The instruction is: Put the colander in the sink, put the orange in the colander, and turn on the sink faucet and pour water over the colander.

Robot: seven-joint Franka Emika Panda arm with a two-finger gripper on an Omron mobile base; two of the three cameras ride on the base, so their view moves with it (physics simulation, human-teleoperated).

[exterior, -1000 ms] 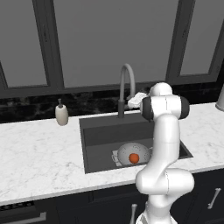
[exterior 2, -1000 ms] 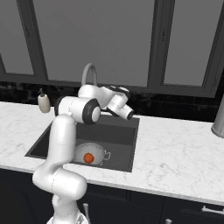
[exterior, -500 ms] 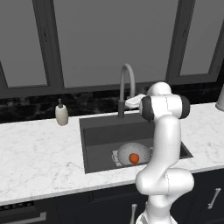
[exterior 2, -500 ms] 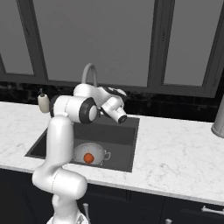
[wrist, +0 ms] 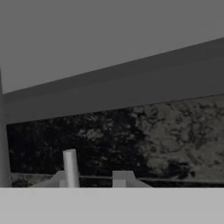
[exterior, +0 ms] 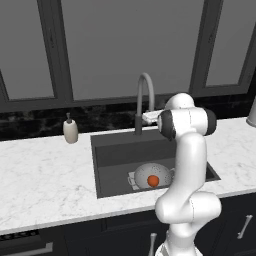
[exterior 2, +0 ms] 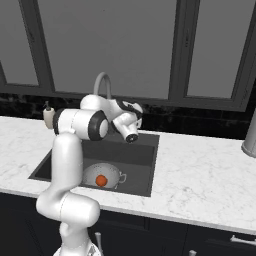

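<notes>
- Left of the arm in the left base view, the colander (exterior: pixel 151 175) sits on the floor of the sink (exterior: pixel 112 155), low in the middle of the frame, with the orange (exterior: pixel 153 180) resting inside it; by my reading the first two steps are done.
- Behind the basin, at the centre of the same view, the faucet (exterior: pixel 144 100) arches up. The robot's hand sits just right of its base, but the gripper itself is mostly hidden by the arm, so I cannot tell how its jaws stand.
- No blue stream falls from the spout, so turning on the tap and wetting the colander are what is left.
- A soap dispenser (exterior: pixel 70 131) stands on the counter (exterior: pixel 45 175) at middle left, well apart from the work.
- From the right base view, the colander (exterior 2: pixel 102 175) and orange (exterior 2: pixel 101 180) lie in the front middle of the sink (exterior 2: pixel 142 165), partly behind the arm.
- The faucet (exterior 2: pixel 103 85) rises at upper centre-left, and the hand hangs just to its right above the basin's back edge; the fingers are not resolved here.
- Low in the hand view, a thin grey upright post (wrist: pixel 71 168) stands at lower left against a dark speckled wall. It may be part of the tap, which I cannot confirm. Nothing seems held, though how open the claw is I cannot tell.
</notes>
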